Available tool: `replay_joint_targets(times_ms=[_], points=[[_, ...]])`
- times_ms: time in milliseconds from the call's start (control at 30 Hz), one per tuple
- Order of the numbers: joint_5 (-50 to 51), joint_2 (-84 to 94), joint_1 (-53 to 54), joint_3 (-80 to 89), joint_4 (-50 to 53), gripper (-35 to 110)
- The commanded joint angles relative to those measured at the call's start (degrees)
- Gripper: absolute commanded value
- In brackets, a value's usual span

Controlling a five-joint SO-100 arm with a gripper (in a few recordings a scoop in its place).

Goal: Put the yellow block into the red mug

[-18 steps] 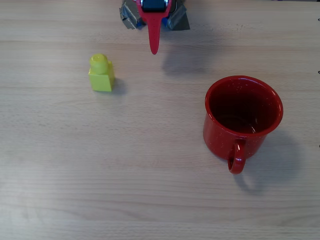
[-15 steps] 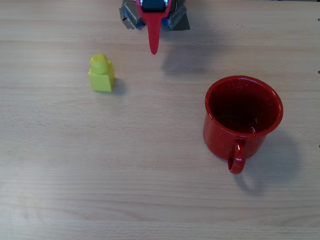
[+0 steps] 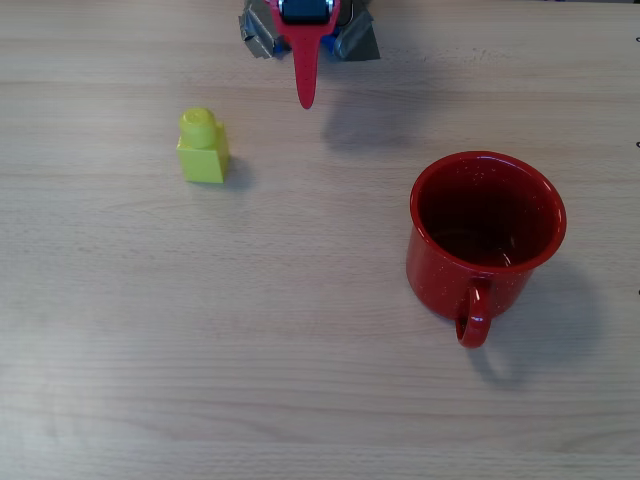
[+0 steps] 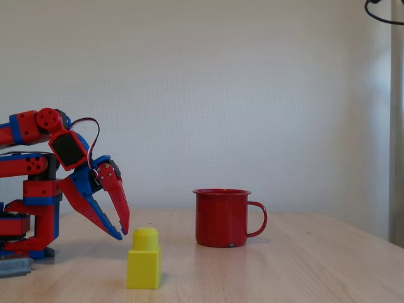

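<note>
The yellow block (image 3: pixel 203 147) stands upright on the wooden table, stud up, left of centre in the overhead view; in the fixed view the block (image 4: pixel 144 259) is nearest the camera. The red mug (image 3: pixel 487 235) stands upright at the right, its handle (image 3: pixel 473 316) towards the bottom edge and its inside holding nothing. In the fixed view the mug (image 4: pixel 221 217) has its handle to the right. My red and blue gripper (image 4: pixel 122 234) hangs just above the table, behind and left of the block, tips nearly together and holding nothing. From above, my gripper (image 3: pixel 305 98) points down from the top edge.
The arm's base (image 4: pixel 28 227) sits at the table's left end in the fixed view, with grey clamps (image 3: pixel 355 38) at the top edge in the overhead view. Bare wood (image 3: pixel 300 350) lies between block and mug. A plain wall stands behind.
In the overhead view my gripper's tip has stayed in the same place. The block and mug have not moved.
</note>
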Motion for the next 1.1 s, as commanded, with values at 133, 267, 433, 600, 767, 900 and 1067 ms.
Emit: replay_joint_targets(times_ms=[133,267,433,600,767,900,1067], points=[[0.79,-1.41,1.14,-1.85,-0.44,0],[-0.35,-5.36,2.72,-3.25,-2.55,0],[0.53,-13.62,3.78,-9.23,-5.1,0],[0.0,-25.31,5.36,-19.6,-4.83,0],[-0.62,-35.68,7.47,-31.55,-1.58,0],[-0.09,-42.98,9.76,-40.96,2.9,0],[-2.37,-51.42,12.57,-51.94,7.82,0]])
